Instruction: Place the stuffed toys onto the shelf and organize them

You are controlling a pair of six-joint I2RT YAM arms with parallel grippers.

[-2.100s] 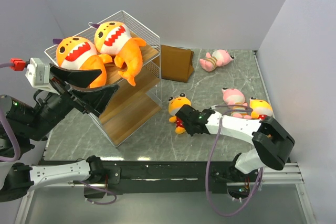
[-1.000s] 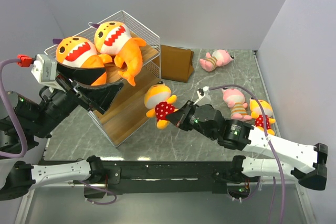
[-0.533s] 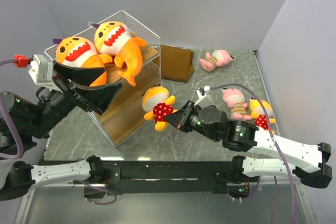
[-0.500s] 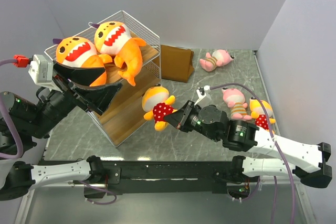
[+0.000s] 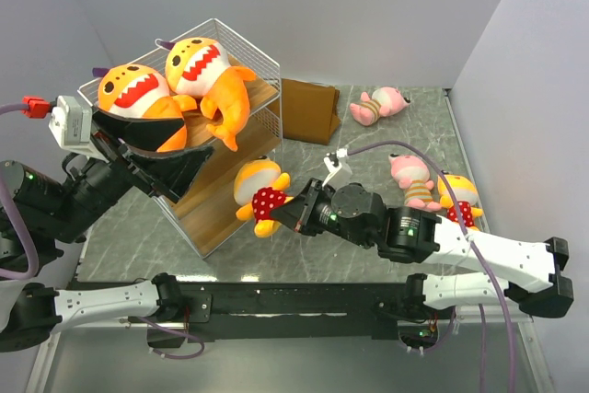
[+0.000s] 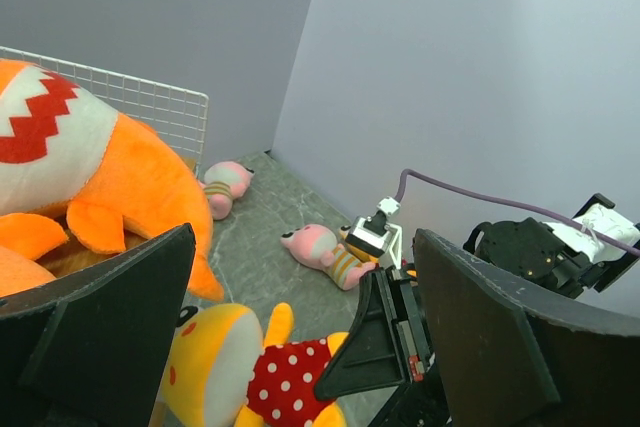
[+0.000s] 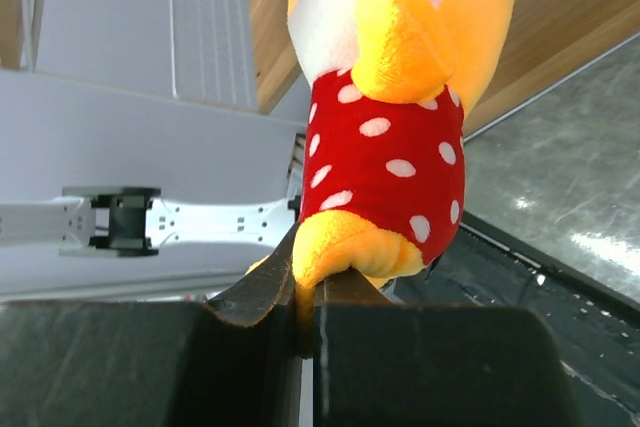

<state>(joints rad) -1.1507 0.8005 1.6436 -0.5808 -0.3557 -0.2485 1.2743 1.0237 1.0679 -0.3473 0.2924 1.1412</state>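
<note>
1. The small orange-headed plush in red, white-dotted clothes (image 5: 260,192) is held off the grey marbled tabletop (image 5: 304,246) by the right gripper (image 5: 279,213). In the right wrist view its fingers are seen pinched on one orange foot of the toy.
2. Two seconds ago this toy was still lying on the tabletop under the gripper. Since then it has been lifted and carried leftward, a little further with each picture.
3. It is now brought to the front edge of the lower light brown boards of the white wire-frame shelf (image 5: 207,213). Whether it already touches a board cannot be told from above; it appears to hang just over the edge.
4. The left gripper (image 6: 302,277) is kept beside the shelf with its fingers spread wide, and nothing is held in it.
5. The two big orange sharks (image 5: 138,94) (image 5: 207,71) are lying on the top tier, so that part is judged done.
6. Three small toys are left on the tabletop: two pink plushes (image 5: 380,104) (image 5: 409,177) and a second orange-headed one (image 5: 457,195).
7. The step in hand is judged to be setting this toy down on a lower tier, with a release needed next.
</note>
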